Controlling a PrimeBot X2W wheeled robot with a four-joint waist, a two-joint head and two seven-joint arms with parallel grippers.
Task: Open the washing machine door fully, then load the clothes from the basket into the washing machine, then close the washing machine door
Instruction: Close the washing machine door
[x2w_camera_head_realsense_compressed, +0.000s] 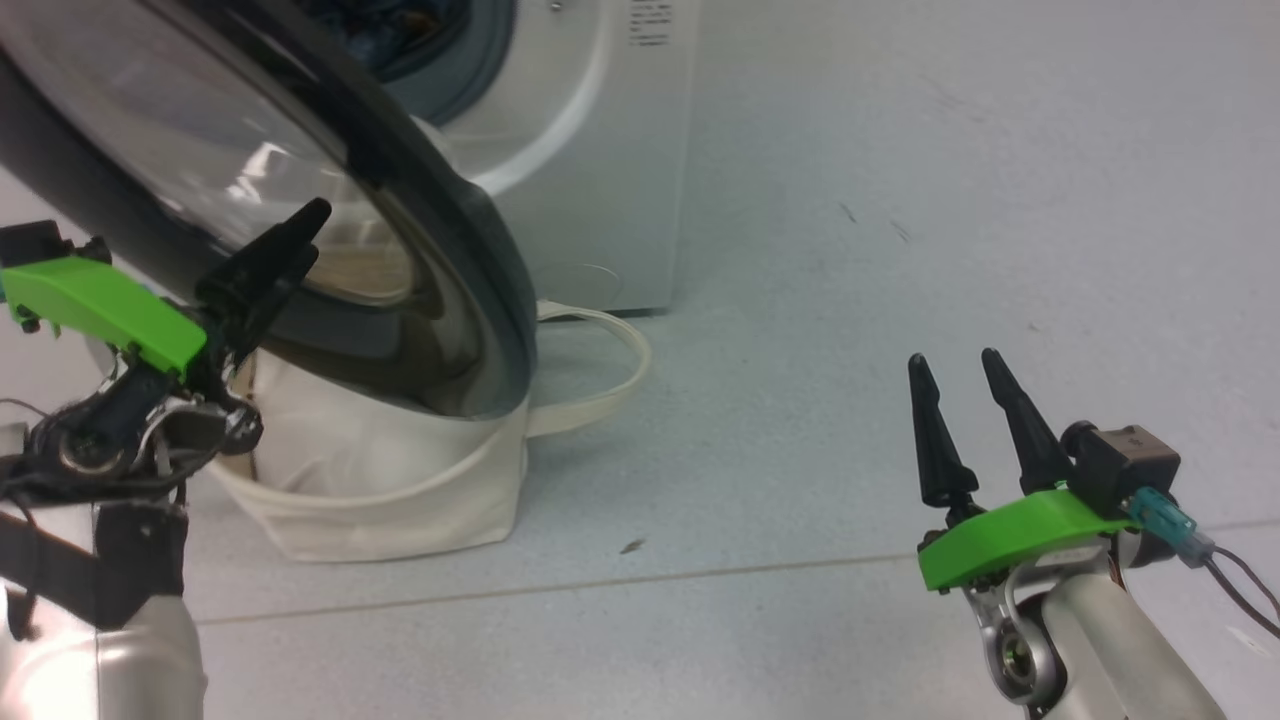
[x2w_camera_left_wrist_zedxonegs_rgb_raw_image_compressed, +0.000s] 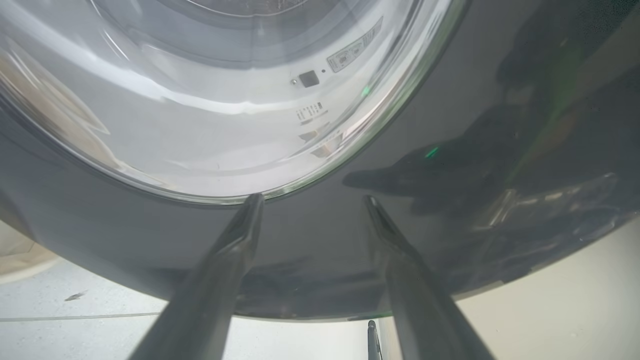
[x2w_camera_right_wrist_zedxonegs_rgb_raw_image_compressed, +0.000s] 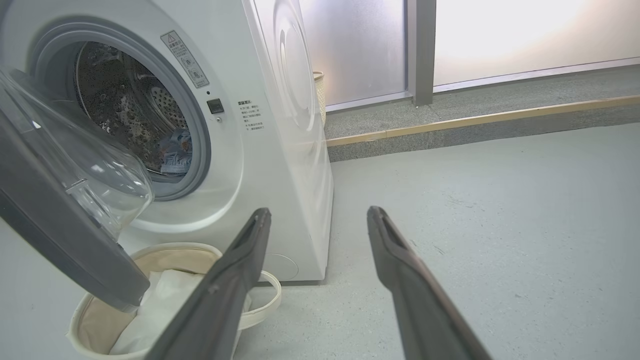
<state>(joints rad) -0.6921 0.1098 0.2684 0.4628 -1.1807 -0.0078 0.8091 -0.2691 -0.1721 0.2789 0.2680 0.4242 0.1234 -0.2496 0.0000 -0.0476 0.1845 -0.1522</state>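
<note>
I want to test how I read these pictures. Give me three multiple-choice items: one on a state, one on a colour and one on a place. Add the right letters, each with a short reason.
1. The washing machine door is:
A shut tight
B swung open
C taken off

2. The basket is:
A red
B cream
C black

3. The clothes lie:
A in the basket
B over the door
C in the drum

Right letters:
1 B: the door stands away from the round opening and hangs above the basket.
2 B: its canvas wall is cream in the head view.
3 C: blue fabric shows low inside the drum in the right wrist view.
</note>
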